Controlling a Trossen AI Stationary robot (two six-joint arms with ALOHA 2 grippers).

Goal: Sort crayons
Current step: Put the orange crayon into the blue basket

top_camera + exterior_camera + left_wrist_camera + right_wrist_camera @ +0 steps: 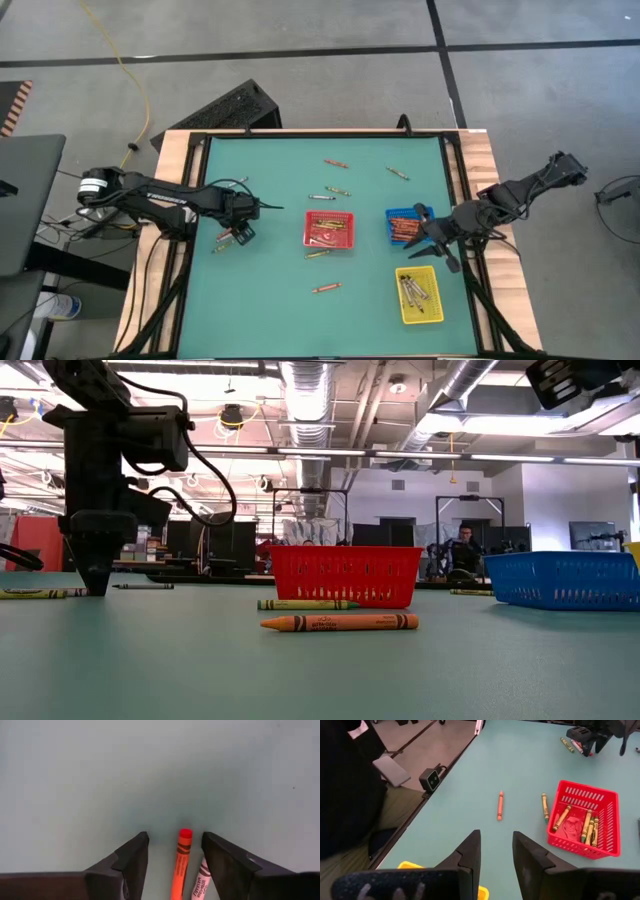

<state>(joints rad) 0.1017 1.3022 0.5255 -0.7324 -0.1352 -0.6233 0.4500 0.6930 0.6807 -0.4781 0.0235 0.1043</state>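
Down on the table's left side, the left gripper (172, 857) sits open, fingers straddling an orange crayon (182, 865) without pinching it; a white crayon (201, 881) lies just beside; right gripper (494, 851) hovers empty and parted by the blue tray (404, 226); more crayons sit in the red tray (330, 229) and yellow tray (419, 294).

We see a smooth, matt teal table (280, 200) edged in pale wood. The red tray (600, 822) and blue tray (575, 582) look like slotted plastic. The crayons (183, 862) wear paper wrappers; the fingers (227, 865) look matt black plastic.
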